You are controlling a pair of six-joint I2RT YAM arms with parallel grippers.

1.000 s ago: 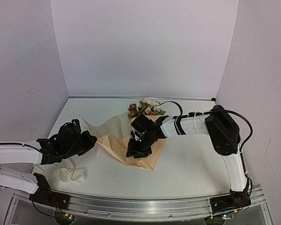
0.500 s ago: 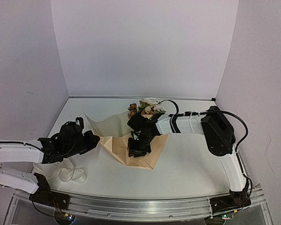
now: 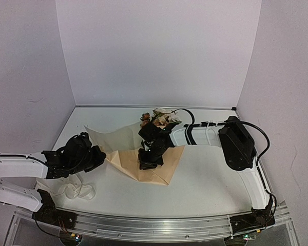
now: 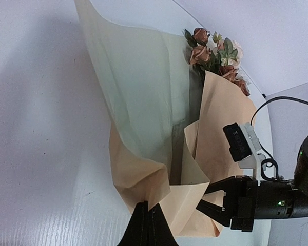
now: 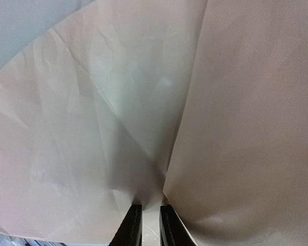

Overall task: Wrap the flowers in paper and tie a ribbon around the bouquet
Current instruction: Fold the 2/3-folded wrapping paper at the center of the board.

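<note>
- The wrapping step is in hand: the paper [image 4: 143, 107] is lying half folded on the table, with the flowers [image 4: 215, 54] between its flaps and the heads sticking out at the far end.
- The left gripper [image 4: 146, 225] is pinching the paper's edge, jaws closed on it.
- The right gripper [image 5: 146, 223] is standing narrow at a crease; whether it is gripping the paper is unclear.
- Next, the raised flap is probably needing to go over the stems; the ribbon [image 3: 74, 190] is lying unused.

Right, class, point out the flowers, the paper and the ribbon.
flowers [image 4: 200, 53], left wrist view, on a pink rose head.
paper [image 4: 143, 92], left wrist view, on the raised flap.
ribbon [image 3: 72, 188], top view, on a loop beside the left arm.
</note>
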